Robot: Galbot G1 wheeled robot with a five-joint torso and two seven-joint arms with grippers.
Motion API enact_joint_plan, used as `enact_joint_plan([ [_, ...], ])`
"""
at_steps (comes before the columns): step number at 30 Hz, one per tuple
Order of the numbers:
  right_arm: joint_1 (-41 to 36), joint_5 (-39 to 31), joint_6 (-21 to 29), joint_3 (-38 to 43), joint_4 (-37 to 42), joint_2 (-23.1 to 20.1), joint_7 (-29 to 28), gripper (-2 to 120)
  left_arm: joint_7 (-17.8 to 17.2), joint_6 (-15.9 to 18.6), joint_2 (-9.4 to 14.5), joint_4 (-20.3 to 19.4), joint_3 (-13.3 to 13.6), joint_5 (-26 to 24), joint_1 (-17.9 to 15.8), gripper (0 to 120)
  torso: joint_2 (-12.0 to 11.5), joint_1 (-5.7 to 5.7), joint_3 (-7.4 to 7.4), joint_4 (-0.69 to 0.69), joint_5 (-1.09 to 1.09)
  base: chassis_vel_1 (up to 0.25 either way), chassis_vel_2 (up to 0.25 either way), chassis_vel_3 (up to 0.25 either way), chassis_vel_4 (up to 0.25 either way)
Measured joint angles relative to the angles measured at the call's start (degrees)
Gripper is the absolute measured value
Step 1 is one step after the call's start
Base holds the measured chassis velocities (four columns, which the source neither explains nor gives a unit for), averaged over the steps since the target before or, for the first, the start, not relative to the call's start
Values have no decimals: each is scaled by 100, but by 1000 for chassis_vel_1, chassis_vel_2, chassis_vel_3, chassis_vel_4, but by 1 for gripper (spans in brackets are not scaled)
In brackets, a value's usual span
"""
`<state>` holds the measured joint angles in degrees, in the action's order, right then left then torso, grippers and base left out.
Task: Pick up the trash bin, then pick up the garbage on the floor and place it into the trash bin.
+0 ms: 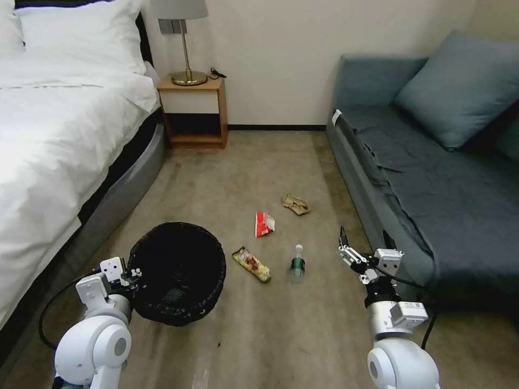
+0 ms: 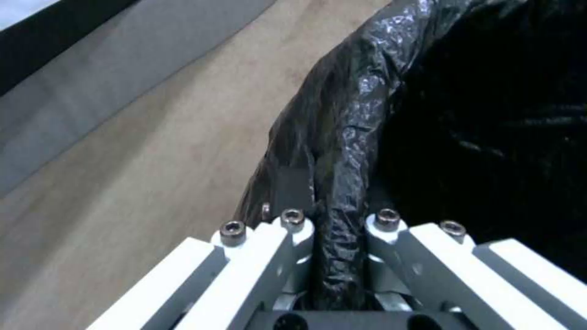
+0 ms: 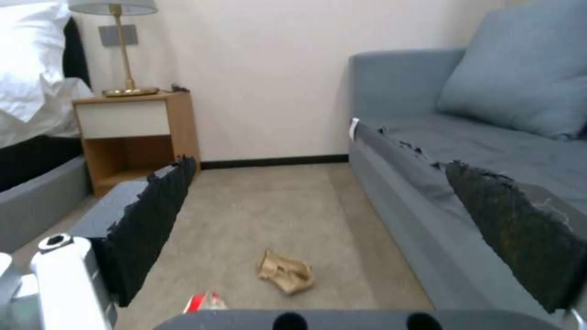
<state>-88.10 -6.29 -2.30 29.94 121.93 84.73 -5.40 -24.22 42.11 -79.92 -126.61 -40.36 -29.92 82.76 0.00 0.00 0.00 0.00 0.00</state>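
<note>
**Operator:** Where's the bin, and have I got it?

**Spotter:** Your trash bin [image 1: 178, 273] is held up off the floor just beside the bed [image 1: 59, 140], tilted so its mouth faces up toward your head camera. Your left gripper [image 1: 131, 274] is at its rim on the bed side. In the left wrist view the fingers [image 2: 293, 229] are clamped on a fold of the black liner [image 2: 342, 151] over the rim, so you're gripping the trash bin by its edge.

**Operator:** And the garbage?

**Spotter:** All four pieces lie on the floor between the bin and the sofa [image 1: 432, 178]. The candy wrapper [image 1: 251, 264] is nearest the bin, just off its right side. The bottle [image 1: 297, 265] is just beyond that, standing upright. The red-white snack packet [image 1: 264, 223] lies farther back, and the crumpled paper [image 1: 296, 204] is farthest, toward the nightstand [image 1: 193, 111].

**Operator:** Right arm?

**Spotter:** Your right gripper [image 1: 346, 249] hangs above the floor close to the sofa's front edge, right of the bottle and apart from it. Its pads [image 3: 153, 215] are spread wide with nothing between them; through the gap you see the paper and a corner of the packet
</note>
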Motion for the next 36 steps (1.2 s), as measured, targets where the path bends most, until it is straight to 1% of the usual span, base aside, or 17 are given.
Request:
enact_joint_plan([
  [6, 53, 68, -84, 14, -110, -38, 36, 100, 4, 0, -24, 60, 0, 11, -28, 3, 0, 0, 0, 0, 0, -278, 256, 273, -249],
  [11, 132, 121, -144, -20, -261, -127, 33, 100, 10, 0, -32, 105, -31, 11, -60, 3, 0, 0, 0, -1, 0, -196, 214, 196, -199],
  [14, 238, 167, -178, -69, -440, -211, -4, 100, 15, -1, -43, 159, -66, 18, -87, 3, 0, 1, 1, 0, 0, -116, 76, 63, -80],
  [18, 321, 179, -68, -199, -587, -341, -113, 100, 23, -9, -56, 180, -83, 24, -100, 3, 0, 0, -1, -1, 1, -23, 7, 9, -15],
  [19, 364, 114, 125, -325, -644, -455, -201, 100, 27, -15, -66, 189, -101, 25, -109, 3, 0, 0, -1, -1, 0, 27, -53, -71, 34],
  [20, 381, 76, 191, -365, -661, -489, -236, 100, 27, -16, -69, 193, -105, 25, -112, 3, 0, 0, -1, -1, 0, 41, -53, -71, 34],
  [21, 468, -131, 494, -548, -714, -610, -392, 100, 30, -24, -81, 208, -132, 26, -126, 3, 0, 0, -1, -1, 0, 0, 0, 0, 0],
  [22, 574, -482, 886, -768, -775, -742, -589, 100, 34, -29, -92, 221, -159, 27, -144, 3, 0, 0, -1, 0, 0, 0, 0, 0, 0],
  [23, 658, -798, 1154, -949, -835, -842, -724, 100, 35, -31, -99, 232, -177, 27, -156, 3, 0, 0, -1, 0, 0, 0, 0, 0, 0],
  [24, 658, -798, 1154, -949, -835, -842, -724, 100, 35, -31, -99, 232, -177, 27, -156, 3, 0, 0, -1, 0, 0, 0, 0, 0, 0],
  [27, 913, -1880, 1949, -1481, -1148, -1104, -1246, 100, 45, -32, -100, 301, -189, 30, -228, 3, 0, 0, -1, 1, 0, 0, 0, 0, 0],
  [28, 985, -2151, 2152, -1630, -1276, -1169, -1417, 100, 48, -33, -98, 322, -184, 35, -249, 3, 0, 0, -1, -1, 0, 0, 0, 0, 0],
  [29, 985, -2151, 2152, -1630, -1276, -1169, -1417, 100, 48, -33, -98, 322, -184, 35, -249, 3, 0, 0, -1, -1, 0, 0, 0, 0, 0],
  [31, 1170, -2679, 2660, -1915, -1515, -1242, -1806, 100, 62, -39, -95, 346, -180, 46, -259, 3, 0, 0, 0, -1, 1, 0, 0, 0, 0],
  [32, 1170, -2679, 2660, -1915, -1515, -1242, -1806, 100, 62, -39, -95, 346, -180, 46, -259, 3, 0, 0, 0, -1, 1, 0, 0, 0, 0],
  [34, 1400, -3160, 3153, -2214, -1910, -1274, -2209, 100, 69, -55, -97, 358, -190, 64, -250, 3, 0, 0, 0, 0, 0, 0, 0, 0, 0],
  [36, 1463, -3193, 3204, -2296, -2052, -1283, -2256, 100, 72, -62, -99, 358, -190, 72, -245, 3, 0, 0, -1, 0, 1, 0, 0, 0, 0],
])
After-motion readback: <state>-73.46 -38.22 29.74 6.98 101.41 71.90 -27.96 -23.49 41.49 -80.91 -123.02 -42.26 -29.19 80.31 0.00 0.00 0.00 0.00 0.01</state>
